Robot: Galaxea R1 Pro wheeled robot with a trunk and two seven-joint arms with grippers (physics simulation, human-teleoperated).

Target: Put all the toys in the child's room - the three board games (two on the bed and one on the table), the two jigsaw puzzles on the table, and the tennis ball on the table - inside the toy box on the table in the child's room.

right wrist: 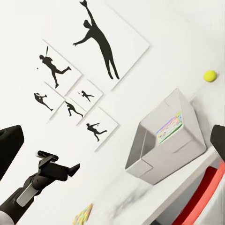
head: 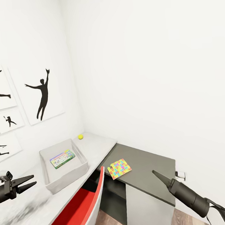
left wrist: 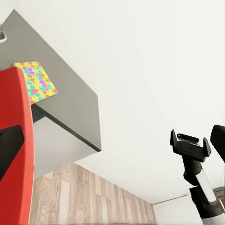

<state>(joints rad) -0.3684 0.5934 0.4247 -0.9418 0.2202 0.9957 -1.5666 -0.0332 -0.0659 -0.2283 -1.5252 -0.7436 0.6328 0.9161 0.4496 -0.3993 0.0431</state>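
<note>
Multicoloured and thin, the jigsaw puzzle (head: 119,168) is lying flat on the dark worktop (head: 147,164) in the head view, probably light and stiff; an overhanging edge looks the likeliest hold. Left hand (head: 26,183) is hovering slightly parted and empty; right hand (head: 157,175) is open and empty. Left wrist view is showing the puzzle beside the red chair (left wrist: 14,150). Right wrist view is catching the toy box (right wrist: 166,140), holding a board game (right wrist: 169,127).

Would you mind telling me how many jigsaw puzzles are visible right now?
2. A jigsaw puzzle lies on the dark grey desk, near its front edge beside the red chair. Another is partly visible on the white table.
</note>
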